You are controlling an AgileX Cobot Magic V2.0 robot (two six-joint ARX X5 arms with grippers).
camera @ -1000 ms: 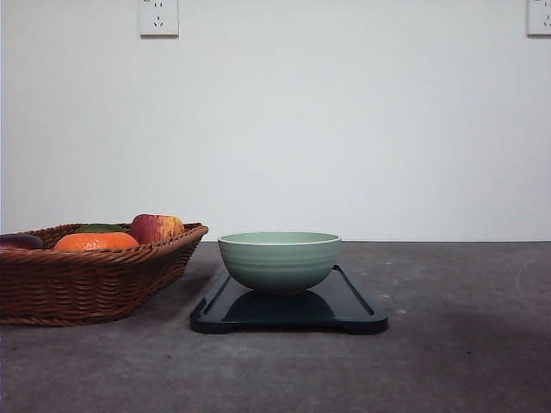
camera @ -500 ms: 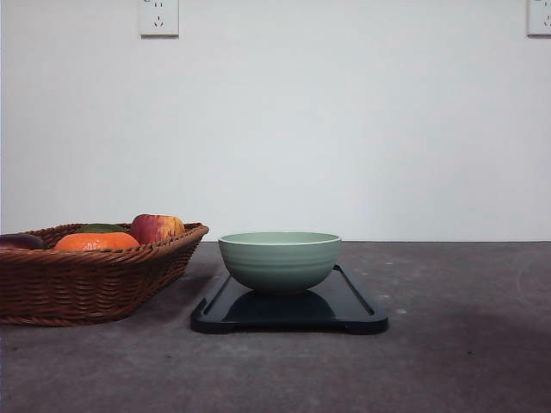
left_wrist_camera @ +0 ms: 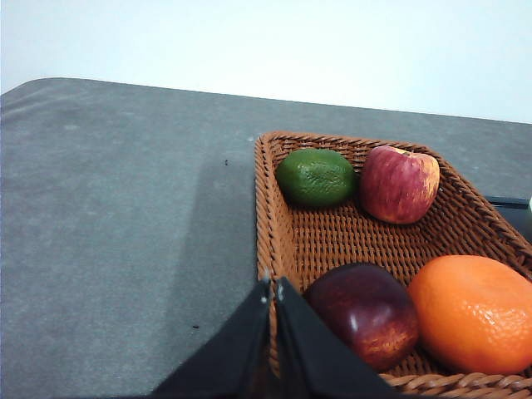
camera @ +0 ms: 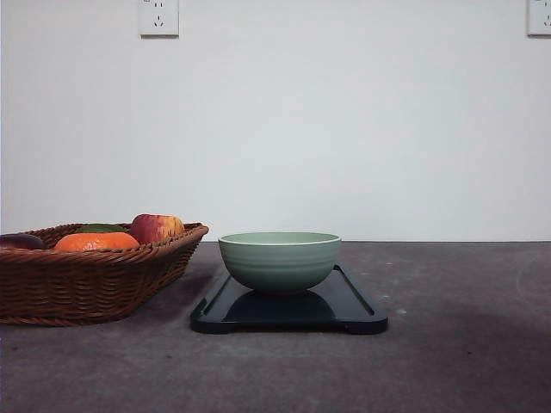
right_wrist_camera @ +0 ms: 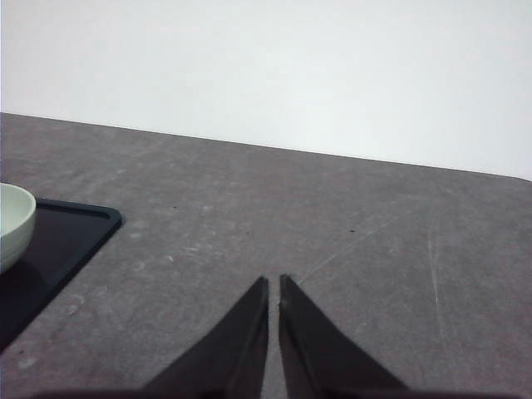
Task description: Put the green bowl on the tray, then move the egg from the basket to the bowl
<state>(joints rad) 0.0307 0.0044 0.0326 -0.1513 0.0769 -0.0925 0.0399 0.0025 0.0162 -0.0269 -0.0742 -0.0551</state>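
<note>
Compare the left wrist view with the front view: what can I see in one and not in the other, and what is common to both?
Left wrist view alone: the left claw, shut, by the near rim of the basket, the woven basket floor, and a full look at the green lime and the dark red fruit.

Front view alone: a full look at the green bowl standing on the tray, and two wall sockets.

Both: the basket, the apple, the orange, the grey table and the white wall.
</note>
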